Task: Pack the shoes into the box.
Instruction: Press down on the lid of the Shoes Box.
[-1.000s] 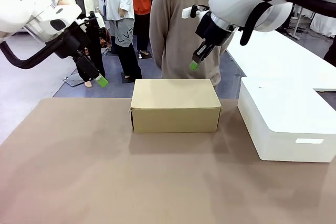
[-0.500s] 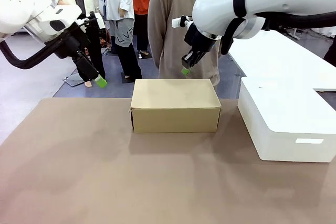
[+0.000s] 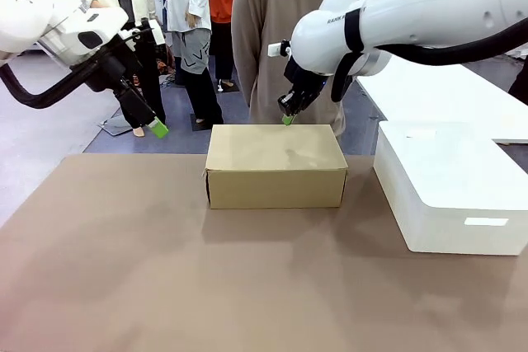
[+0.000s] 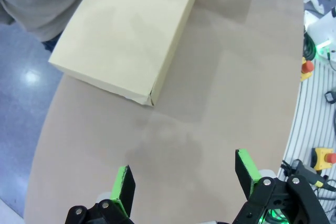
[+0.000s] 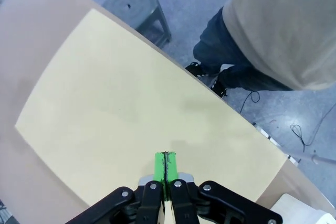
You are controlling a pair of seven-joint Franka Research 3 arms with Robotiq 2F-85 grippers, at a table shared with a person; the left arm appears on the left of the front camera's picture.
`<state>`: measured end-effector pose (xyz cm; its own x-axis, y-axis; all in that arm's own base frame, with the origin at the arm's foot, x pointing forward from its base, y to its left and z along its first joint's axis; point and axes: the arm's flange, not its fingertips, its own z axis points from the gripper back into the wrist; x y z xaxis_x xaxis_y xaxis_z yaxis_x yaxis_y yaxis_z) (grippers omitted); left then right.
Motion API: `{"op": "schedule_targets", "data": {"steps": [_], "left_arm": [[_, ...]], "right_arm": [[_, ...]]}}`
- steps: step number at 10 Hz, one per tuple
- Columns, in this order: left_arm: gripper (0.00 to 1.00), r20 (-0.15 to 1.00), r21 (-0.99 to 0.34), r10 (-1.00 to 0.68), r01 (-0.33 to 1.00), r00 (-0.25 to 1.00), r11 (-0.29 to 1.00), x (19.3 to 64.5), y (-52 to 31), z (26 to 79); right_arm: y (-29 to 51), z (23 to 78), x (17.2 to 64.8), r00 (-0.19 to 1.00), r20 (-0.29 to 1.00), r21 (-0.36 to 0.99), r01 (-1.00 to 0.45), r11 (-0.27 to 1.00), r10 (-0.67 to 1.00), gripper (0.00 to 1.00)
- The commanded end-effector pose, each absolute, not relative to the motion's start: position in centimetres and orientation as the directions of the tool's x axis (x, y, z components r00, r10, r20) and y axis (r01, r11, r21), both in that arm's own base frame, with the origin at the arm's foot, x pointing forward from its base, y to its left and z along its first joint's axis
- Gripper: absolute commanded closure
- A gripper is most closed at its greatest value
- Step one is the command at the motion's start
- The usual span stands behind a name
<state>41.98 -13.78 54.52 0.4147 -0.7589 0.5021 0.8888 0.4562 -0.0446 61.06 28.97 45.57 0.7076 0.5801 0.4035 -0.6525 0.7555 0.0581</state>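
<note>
Right pincer point(image 3: 286, 120), closed, hovers over box point(image 3: 275, 166) beside white box point(image 3: 450, 191).

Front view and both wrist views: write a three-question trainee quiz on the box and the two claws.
1. True or false: the lid of the brown box is shut.
2. Which claw has its tip just above the far edge of the box lid?
A. left claw
B. right claw
3. Fill in: the white box stands on the table on the robot's ____ side of the brown box.

Key
1. True; nothing inside the box can be seen.
2. B; its pads are pressed together, while the left claw's pads stand wide apart, off to the left.
3. right
</note>
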Motion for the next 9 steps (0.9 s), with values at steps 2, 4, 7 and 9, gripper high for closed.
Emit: {"op": "schedule_targets", "data": {"steps": [2,4,7,9], "left_arm": [[0.00,0.504,-0.047,-0.753,0.884,0.423,0.465,42.1,-13.7,54.6],[0.00,0.504,-0.047,-0.753,0.884,0.423,0.465,42.1,-13.7,54.6],[0.00,0.504,-0.047,-0.753,0.884,0.423,0.465,42.1,-13.7,54.6],[0.00,0.504,-0.047,-0.753,0.884,0.423,0.465,42.1,-13.7,54.6]], "right_arm": [[30.4,43.8,62.8,0.753,0.350,0.048,-0.608,0.793,0.557,1.00],[30.7,41.9,63.4,0.759,0.349,0.024,-0.593,0.805,0.549,1.00],[30.9,40.3,63.5,0.770,0.309,0.048,-0.598,0.800,0.558,1.00],[30.0,44.6,61.5,0.750,0.334,0.036,-0.616,0.787,0.571,1.00]]}}
